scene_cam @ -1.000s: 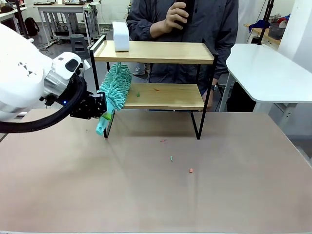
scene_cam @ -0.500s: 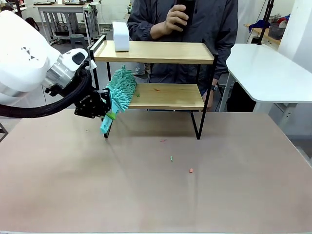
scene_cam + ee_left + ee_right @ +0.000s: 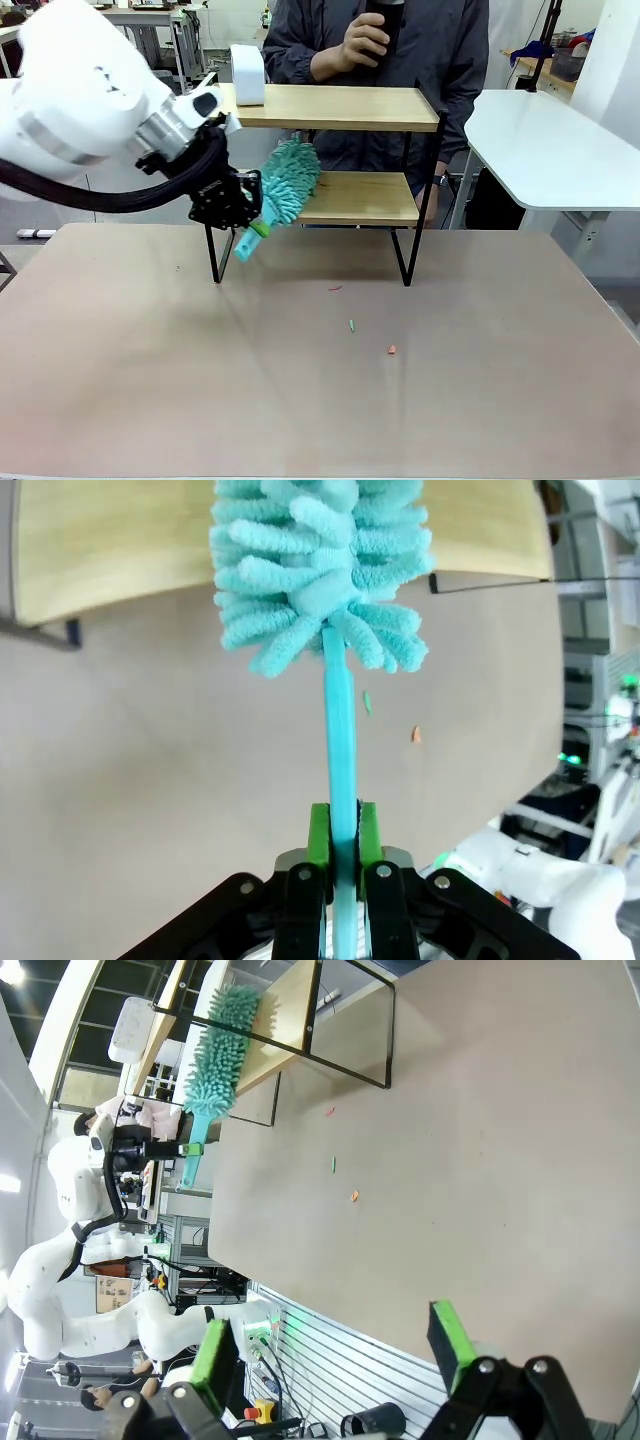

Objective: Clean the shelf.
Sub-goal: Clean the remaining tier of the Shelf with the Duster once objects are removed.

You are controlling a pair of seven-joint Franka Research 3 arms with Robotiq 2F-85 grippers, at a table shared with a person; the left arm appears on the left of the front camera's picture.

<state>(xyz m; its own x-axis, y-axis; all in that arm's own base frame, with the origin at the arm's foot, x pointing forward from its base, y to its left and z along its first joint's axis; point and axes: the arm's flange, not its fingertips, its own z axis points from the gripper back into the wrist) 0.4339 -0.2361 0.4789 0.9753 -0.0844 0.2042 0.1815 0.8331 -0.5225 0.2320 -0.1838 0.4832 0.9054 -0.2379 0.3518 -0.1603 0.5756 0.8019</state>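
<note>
The shelf (image 3: 330, 108) is a two-tier wooden rack in a black frame at the table's far side; it also shows in the right wrist view, shelf (image 3: 285, 1005). My left gripper (image 3: 240, 205) is shut on the handle of a teal fluffy duster (image 3: 290, 180), whose head lies over the lower board's left part. In the left wrist view the green pads of the left gripper (image 3: 340, 842) clamp the duster handle (image 3: 340, 750), with the duster head (image 3: 320, 565) over the lower board (image 3: 110, 540). My right gripper (image 3: 335, 1345) hangs open above the table's near side.
A white box (image 3: 247, 73) stands on the top board at the left. Small red and green scraps (image 3: 352, 325) lie on the tan tabletop (image 3: 320, 380) before the shelf. A person (image 3: 380, 45) stands behind the shelf. A white table (image 3: 550, 140) is at right.
My left arm has swung right and towards the shelf, carrying the duster from the shelf's left end in over the lower board. The scraps seen on that board earlier are hidden or gone.
</note>
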